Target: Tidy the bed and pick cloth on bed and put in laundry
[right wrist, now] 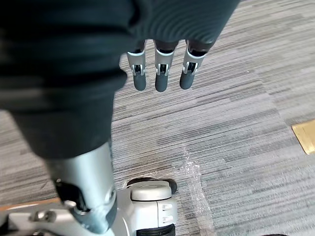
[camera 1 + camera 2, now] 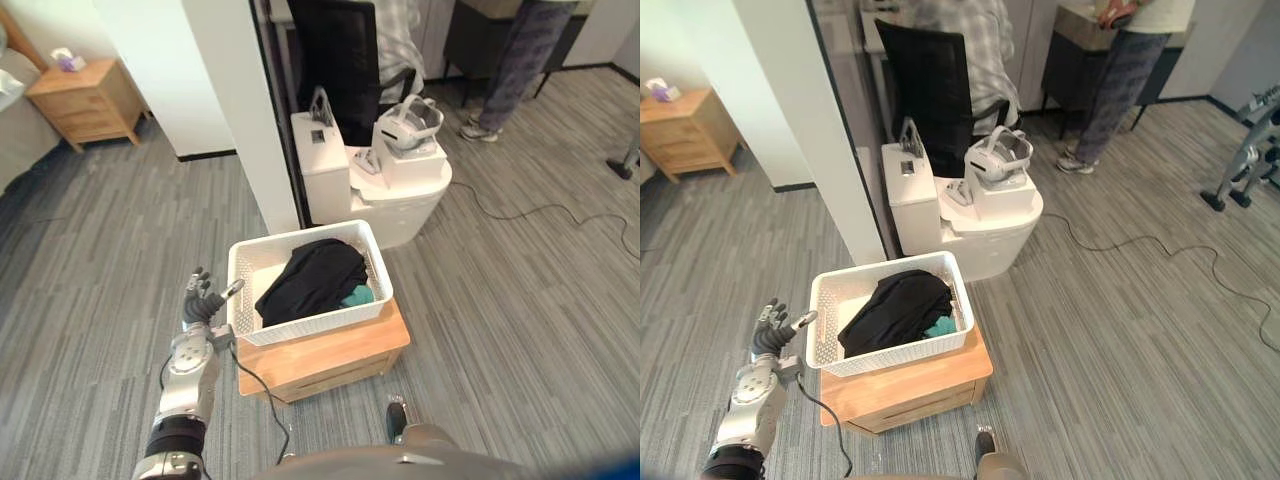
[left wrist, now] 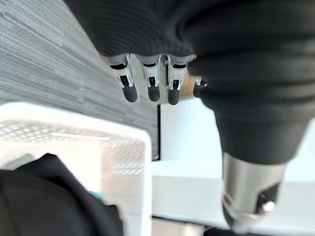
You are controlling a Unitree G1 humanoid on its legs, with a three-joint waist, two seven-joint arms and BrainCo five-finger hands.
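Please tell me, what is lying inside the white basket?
The white basket holds a black cloth heaped in it, with a small teal piece showing at its edge. Anything beneath the black cloth is covered.

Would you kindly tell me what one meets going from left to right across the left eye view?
Wooden nightstand → left hand → white basket → white headset → person's legs.
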